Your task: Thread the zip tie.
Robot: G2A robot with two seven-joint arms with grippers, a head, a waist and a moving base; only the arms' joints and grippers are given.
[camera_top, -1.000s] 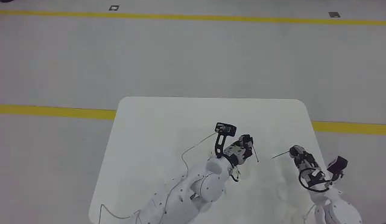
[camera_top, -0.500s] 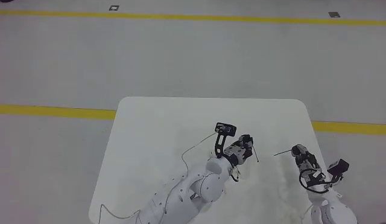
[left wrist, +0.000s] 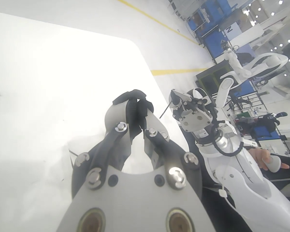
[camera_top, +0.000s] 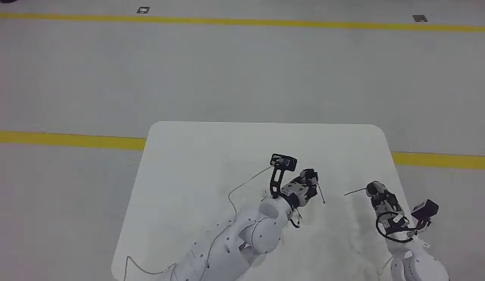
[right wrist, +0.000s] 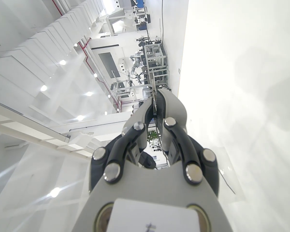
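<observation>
Top view is showing the right end effector (camera_top: pixel 371 188), clenched on the zip tie (camera_top: pixel 355 192) tail at lower right, pausing after edging slightly rightward. Left end effector (camera_top: pixel 310 180) is clamping a dark strip (camera_top: pixel 321 195). With the ends staying apart, threading is still waiting.

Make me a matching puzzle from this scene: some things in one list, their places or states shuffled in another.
Things:
1 left gripper
2 right gripper
3 rounded white table
4 far yellow floor stripe

States:
A crosses the grey floor
B shut on a thin dark strip, near the table's side edge
C lies under both arms
D shut on a second dark strip, farther in over the table

Pairs: 1-D, 2-B, 3-C, 4-A
</observation>
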